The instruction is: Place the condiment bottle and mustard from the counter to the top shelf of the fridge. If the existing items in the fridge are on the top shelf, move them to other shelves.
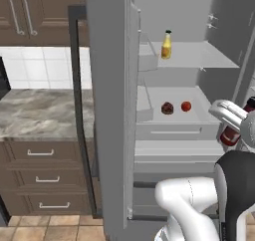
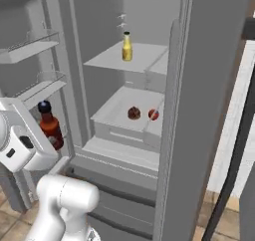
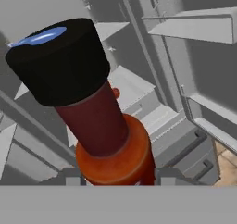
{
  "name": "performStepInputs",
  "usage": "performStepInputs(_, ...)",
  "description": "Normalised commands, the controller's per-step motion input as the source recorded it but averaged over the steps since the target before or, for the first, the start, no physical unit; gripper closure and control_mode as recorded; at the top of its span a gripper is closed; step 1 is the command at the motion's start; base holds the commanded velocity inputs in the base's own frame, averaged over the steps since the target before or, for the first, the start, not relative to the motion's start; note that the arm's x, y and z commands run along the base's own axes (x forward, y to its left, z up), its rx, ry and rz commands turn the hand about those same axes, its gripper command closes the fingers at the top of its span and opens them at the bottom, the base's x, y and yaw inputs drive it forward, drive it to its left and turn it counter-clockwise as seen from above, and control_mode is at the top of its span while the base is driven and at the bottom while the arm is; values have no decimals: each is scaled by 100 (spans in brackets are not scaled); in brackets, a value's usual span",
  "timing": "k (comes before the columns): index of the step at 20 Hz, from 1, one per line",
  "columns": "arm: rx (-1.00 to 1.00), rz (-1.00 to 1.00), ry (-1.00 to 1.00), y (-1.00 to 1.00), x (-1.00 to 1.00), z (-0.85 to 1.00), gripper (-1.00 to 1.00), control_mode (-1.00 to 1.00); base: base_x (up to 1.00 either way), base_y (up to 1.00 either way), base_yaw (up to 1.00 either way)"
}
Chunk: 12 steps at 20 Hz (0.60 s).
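Observation:
The fridge (image 1: 107,85) stands open. The mustard (image 1: 166,45) (image 2: 127,47) stands upright on the top shelf (image 1: 209,56) (image 2: 147,56). One shelf lower (image 2: 117,108) lie the two existing items, the dark maroon bumpy one (image 1: 167,108) (image 2: 133,113) and the red tomato-like one (image 1: 186,106) (image 2: 154,114). My gripper (image 1: 233,137) (image 2: 56,139) (image 3: 118,177) is shut on the condiment bottle (image 1: 229,134) (image 2: 50,124) (image 3: 99,126), holding it by its lower body in front of the open fridge, about level with the lower shelf. Its black cap (image 3: 58,61) points up, tilted away from the interior.
The marbled counter (image 1: 40,113) over brown drawers (image 1: 42,155) lies left of the fridge. Door bins (image 2: 30,46) hang on the open door close beside the held bottle. A drawer front (image 1: 169,130) sits under the lower shelf.

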Motion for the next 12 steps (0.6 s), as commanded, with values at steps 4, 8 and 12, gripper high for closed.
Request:
performStepInputs(4,0,0,0,0,0,0,100,100,32,-66,9)
performStepInputs(8,0,0,0,0,0,0,100,100,10,-14,5)
performStepInputs(12,0,0,0,0,0,0,100,100,46,-5,3)
